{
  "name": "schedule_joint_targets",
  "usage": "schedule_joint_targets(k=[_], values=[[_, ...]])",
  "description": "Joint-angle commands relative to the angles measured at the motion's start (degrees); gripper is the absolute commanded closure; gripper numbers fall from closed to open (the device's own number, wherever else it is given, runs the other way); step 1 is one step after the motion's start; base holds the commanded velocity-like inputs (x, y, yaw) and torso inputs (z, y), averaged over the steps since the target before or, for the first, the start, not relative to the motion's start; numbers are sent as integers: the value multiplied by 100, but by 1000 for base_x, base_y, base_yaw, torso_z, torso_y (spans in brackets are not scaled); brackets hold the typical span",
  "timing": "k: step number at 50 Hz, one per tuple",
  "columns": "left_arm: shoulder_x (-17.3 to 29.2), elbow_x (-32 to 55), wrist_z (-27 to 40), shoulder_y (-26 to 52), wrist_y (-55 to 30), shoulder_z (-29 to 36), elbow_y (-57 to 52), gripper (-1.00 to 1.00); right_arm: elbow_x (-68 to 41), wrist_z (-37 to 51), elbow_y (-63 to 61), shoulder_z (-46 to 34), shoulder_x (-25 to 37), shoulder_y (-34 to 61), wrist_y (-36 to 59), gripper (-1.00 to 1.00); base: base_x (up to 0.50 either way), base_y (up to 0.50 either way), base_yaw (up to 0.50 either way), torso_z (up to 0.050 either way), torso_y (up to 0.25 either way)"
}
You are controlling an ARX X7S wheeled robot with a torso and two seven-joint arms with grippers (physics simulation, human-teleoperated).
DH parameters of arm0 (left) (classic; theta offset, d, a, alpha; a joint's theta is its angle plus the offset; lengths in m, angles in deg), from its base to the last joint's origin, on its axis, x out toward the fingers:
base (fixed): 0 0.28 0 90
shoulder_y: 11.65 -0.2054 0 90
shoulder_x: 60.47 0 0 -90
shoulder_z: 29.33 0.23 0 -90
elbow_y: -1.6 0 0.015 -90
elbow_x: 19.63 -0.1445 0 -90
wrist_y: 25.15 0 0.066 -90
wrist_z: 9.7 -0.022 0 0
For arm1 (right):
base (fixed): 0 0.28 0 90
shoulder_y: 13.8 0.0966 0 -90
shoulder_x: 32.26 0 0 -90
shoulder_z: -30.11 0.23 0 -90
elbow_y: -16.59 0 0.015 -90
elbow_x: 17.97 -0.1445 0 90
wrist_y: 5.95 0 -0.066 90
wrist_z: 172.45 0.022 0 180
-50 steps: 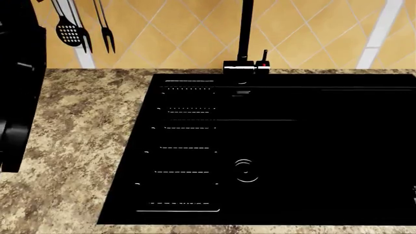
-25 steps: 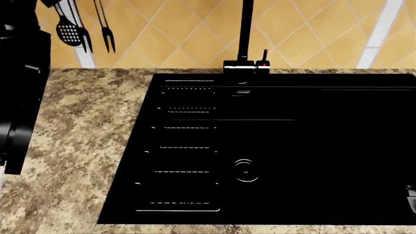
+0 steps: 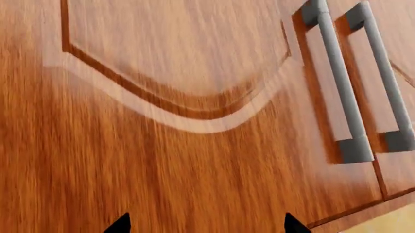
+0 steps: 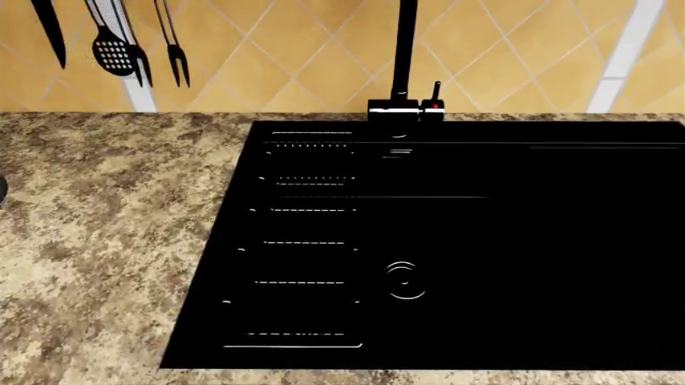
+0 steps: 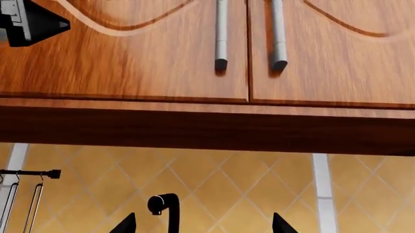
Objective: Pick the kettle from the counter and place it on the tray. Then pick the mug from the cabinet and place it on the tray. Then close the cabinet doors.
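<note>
The cabinet's two wooden doors (image 5: 129,58) stand shut, with their grey bar handles (image 5: 221,34) side by side at the middle seam. My left gripper (image 3: 207,225) is open and empty, close in front of the left door (image 3: 162,73), with the handles (image 3: 343,97) off to one side. My right gripper (image 5: 203,225) is open and empty, lower down, facing the cabinet's underside and the tiled wall. The speckled counter (image 4: 118,224) shows in the head view. The kettle, the tray and the mug are out of view. Neither gripper shows in the head view.
A large black sink (image 4: 482,241) with a ribbed drainer is set into the counter, with a tall black faucet (image 4: 405,56) behind it. Utensils (image 4: 118,48) hang on the tiled wall. A dark part of my left arm (image 5: 26,22) shows before the left door.
In the head view my left arm's dark bulk has left the view's left edge, baring the counter and wall behind it. The bit of right gripper at the right edge has gone.
</note>
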Motion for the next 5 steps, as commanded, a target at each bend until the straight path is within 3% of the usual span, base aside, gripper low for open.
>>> schedule_joint_targets(k=[1, 5], values=[[313, 1070, 716, -122, -435, -535, -806, -100, 102, 1, -2, -148, 27, 83, -60, -100, 0, 0, 0, 0, 0], [413, 1398, 959, -207, -506, -698, -995, -100, 124, 1, -2, -158, 0, 71, -39, -100, 0, 0, 0, 0, 0]])
